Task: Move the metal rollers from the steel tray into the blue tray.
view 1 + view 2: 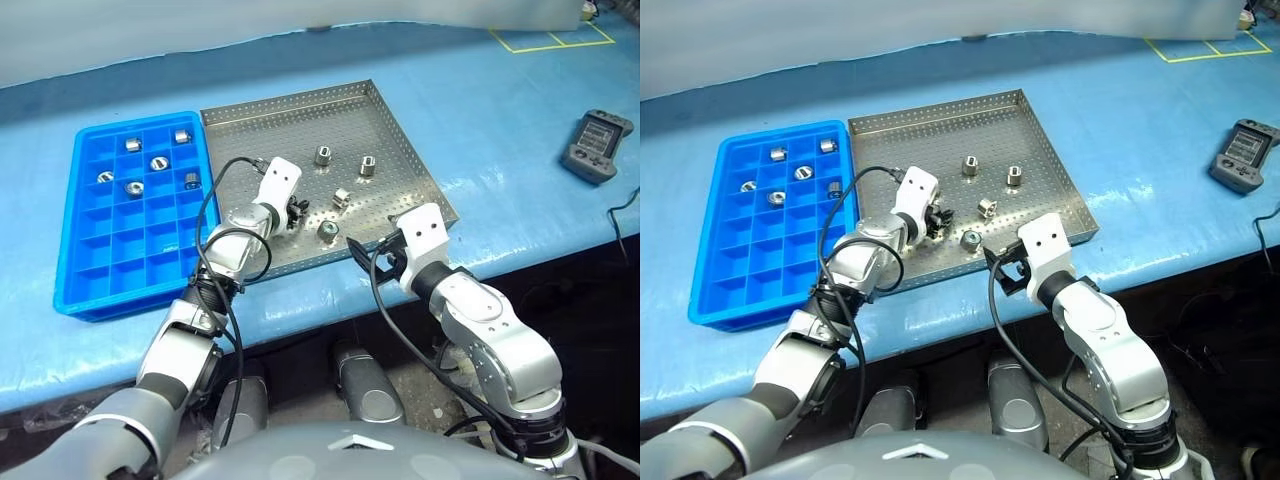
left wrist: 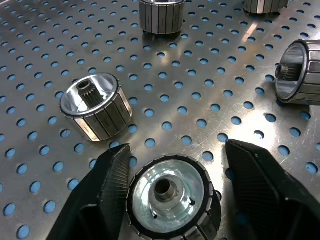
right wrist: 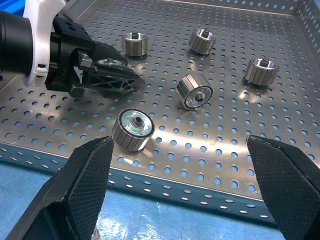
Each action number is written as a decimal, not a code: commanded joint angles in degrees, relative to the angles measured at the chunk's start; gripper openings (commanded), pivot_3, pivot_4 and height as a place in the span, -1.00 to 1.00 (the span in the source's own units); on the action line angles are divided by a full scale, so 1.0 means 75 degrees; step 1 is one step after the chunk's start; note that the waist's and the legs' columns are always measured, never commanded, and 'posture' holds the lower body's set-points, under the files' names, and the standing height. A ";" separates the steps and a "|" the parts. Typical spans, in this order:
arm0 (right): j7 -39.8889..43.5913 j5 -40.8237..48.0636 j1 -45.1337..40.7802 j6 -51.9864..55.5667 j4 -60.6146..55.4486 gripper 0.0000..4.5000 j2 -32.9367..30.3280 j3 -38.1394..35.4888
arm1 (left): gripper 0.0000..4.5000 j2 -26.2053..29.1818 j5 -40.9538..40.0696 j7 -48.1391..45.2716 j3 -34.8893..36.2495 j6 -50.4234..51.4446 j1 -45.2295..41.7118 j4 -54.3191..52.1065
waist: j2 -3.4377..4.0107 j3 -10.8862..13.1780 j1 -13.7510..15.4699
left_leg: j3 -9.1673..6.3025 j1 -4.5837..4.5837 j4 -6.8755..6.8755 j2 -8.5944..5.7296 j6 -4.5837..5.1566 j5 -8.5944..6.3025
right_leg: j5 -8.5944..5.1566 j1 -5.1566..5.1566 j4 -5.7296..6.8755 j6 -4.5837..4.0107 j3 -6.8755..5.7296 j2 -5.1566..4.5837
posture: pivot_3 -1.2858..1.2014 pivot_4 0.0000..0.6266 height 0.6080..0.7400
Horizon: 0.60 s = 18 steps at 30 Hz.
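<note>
Fingers, left gripper (image 2: 170, 200): narrowing either side of one upright metal roller (image 2: 170, 202), bore up, not yet clamped.
Fingers, right gripper (image 3: 180, 185): wide, empty, farther off.

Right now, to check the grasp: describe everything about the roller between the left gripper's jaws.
The roller is a shiny silver cylinder with ribbed sides and a central hole, standing on end on the steel tray. The left gripper has its jaws either side; one looks against it, the other just apart.
</note>
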 commanded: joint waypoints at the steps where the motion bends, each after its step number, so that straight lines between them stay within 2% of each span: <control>1: 0.0019 -0.0050 -0.0173 -0.0151 -0.0112 1.00 0.0022 -0.0007 | -0.19 -0.0031 -0.0041 0.0069 0.0282 0.0240 0.0183 -0.0658 | 0.0000 0.0000 -0.0016 | 0.0000 0.0000 0.0000 0.0000 0.0000 0.0000 | 0.0000 0.0000 0.0000 0.0000 0.0000 0.0000 | -0.11 -0.52 1.00; 6: 0.0120 -0.0052 -0.0430 -0.0198 0.0081 1.00 0.0046 0.0162 | -0.19 -0.0129 -0.0431 0.0158 0.0755 0.0870 0.0794 -0.2457 | 0.0000 0.0001 -0.0016 | -0.0001 0.0000 -0.0002 0.0001 0.0000 0.0000 | 0.0004 -0.0002 0.0003 0.0006 0.0001 0.0000 | -0.07 -0.52 1.00; 11: 0.0299 -0.0043 -0.0953 -0.0340 0.0403 1.00 0.0244 0.0532 | -0.19 -0.0420 -0.1099 0.0497 0.1732 0.1012 0.1539 -0.4765 | 0.0000 0.0001 0.0122 | 0.0000 0.0001 -0.0002 0.0002 0.0000 0.0000 | 0.0003 -0.0003 0.0003 0.0005 0.0002 0.0001 | -0.04 -0.52 1.00; 18: 0.0477 -0.0040 -0.1911 -0.0921 0.1296 1.00 0.1003 0.1027 | -0.19 -0.0089 -0.0686 0.1460 0.2863 0.0724 0.2567 -0.6285 | -0.0001 0.0000 0.0414 | -0.0005 0.0011 -0.0001 0.0004 0.0000 0.0001 | 0.0001 0.0004 0.0008 0.0001 0.0001 0.0006 | 0.05 -0.52 1.00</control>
